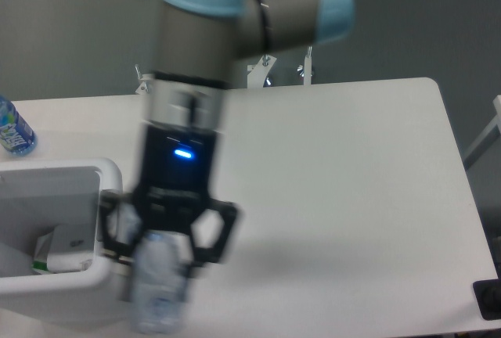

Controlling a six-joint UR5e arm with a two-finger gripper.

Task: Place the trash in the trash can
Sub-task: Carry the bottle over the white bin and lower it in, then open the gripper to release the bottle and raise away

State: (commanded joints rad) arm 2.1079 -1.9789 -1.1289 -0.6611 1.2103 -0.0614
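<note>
White table (352, 197) — crushed bottle (159, 295) gripped in hand (164, 256).

The long clear crushed bottle (159, 291) hangs upright and motion-blurred at about seven o'clock, just beside the near right corner of the boxy white trash can (109, 177), in which the crumpled white carton (63, 250) with green marks lies.

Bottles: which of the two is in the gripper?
The clear crushed bottle, hanging from the gripper beside the trash can. The blue-labelled bottle stands untouched at the table's far left edge.
</note>
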